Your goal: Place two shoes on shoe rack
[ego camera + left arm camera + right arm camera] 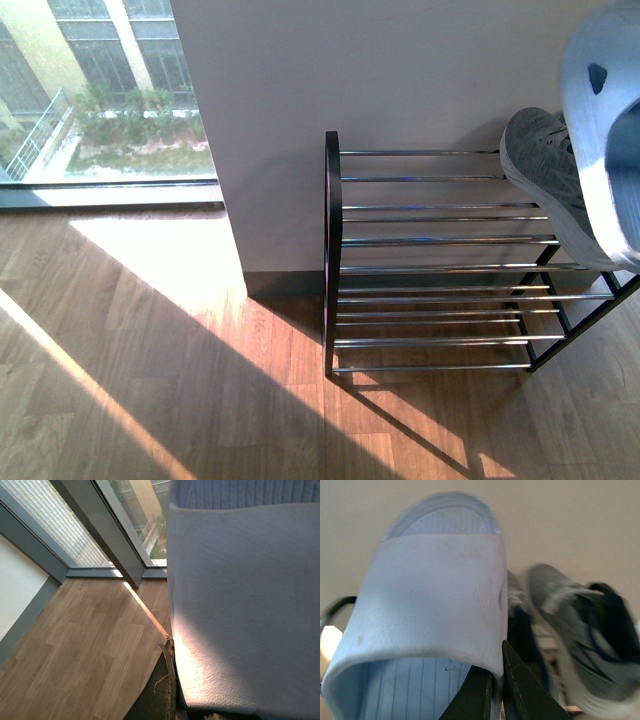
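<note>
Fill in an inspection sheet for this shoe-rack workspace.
Surface: wood floor, sunlit patches.
Job's things: shoe rack against wall; grey sneaker on its top tier; pale blue slide held near it; second slide at left wrist.
Clutter: nothing seen.
Grippers: right gripper shut on pale blue slide's strap; left gripper, one finger visible beside second slide, grip unclear.
Cables: nothing seen.
Surroundings: white wall, window.

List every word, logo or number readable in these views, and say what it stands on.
None can be read.
The pale blue slide, the shoe rack and the wall show no text.
The grey sneaker is too blurred to show any label.
</note>
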Motion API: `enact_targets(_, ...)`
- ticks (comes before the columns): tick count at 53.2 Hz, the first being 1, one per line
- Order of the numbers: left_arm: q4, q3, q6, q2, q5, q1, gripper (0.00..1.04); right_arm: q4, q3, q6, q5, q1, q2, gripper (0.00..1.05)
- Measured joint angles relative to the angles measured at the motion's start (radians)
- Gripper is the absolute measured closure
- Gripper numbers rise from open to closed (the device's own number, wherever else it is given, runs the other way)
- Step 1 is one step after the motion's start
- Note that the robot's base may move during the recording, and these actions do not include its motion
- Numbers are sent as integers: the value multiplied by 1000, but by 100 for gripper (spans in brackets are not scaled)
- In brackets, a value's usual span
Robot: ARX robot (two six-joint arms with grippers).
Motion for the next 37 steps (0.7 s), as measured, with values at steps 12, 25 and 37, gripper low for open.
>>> enact_targets(12,0,0,0,0,0,0,103,-230,234,65,-162,74,126,103)
enact_targets(25,0,0,0,0,0,0,103,-481,627,116,-5,145,436,103)
enact_targets(37,0,0,0,0,0,0,103,-652,987,116,152,138,719,103)
